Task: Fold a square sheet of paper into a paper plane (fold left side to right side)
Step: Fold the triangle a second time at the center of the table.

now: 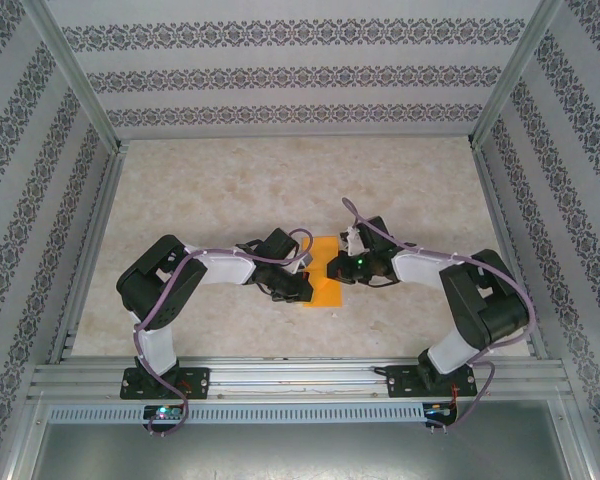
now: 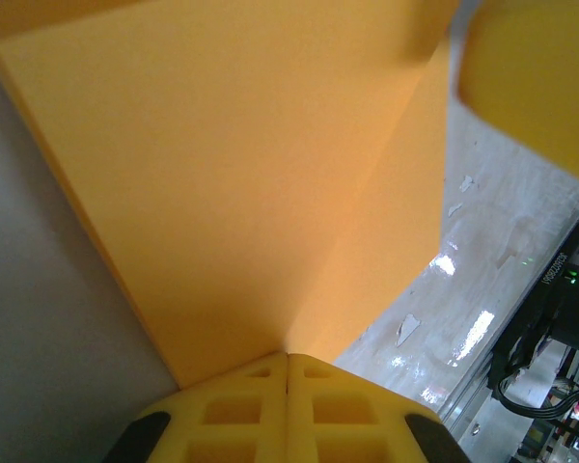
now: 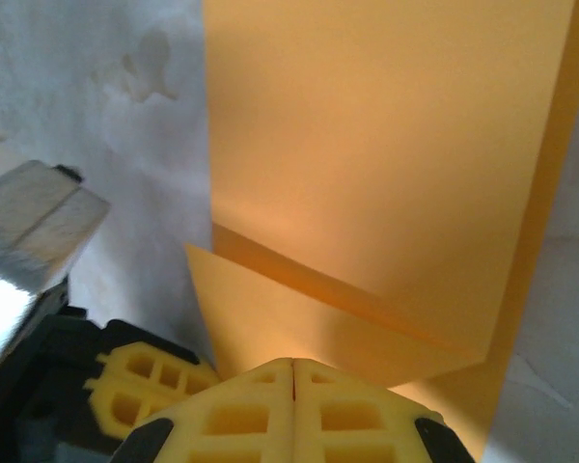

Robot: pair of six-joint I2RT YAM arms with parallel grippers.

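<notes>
While left hand (image 1: pixel 302 287) and right hand (image 1: pixel 333 268) are each closed tight, orange sheet (image 1: pixel 325 293) between, touching both tips.

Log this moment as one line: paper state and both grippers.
stage: folding | square sheet of paper: partly folded, between grippers | left gripper: shut, tips at paper | right gripper: shut, tips at folded flap

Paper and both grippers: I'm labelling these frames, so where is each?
paper (image 1: pixel 325 292), top view, its bare near part between the arms.
left gripper (image 2: pixel 288 365), left wrist view, seam between its closed yellow fingertips.
right gripper (image 3: pixel 293 368), right wrist view, seam between its closed yellow fingertips.
</notes>
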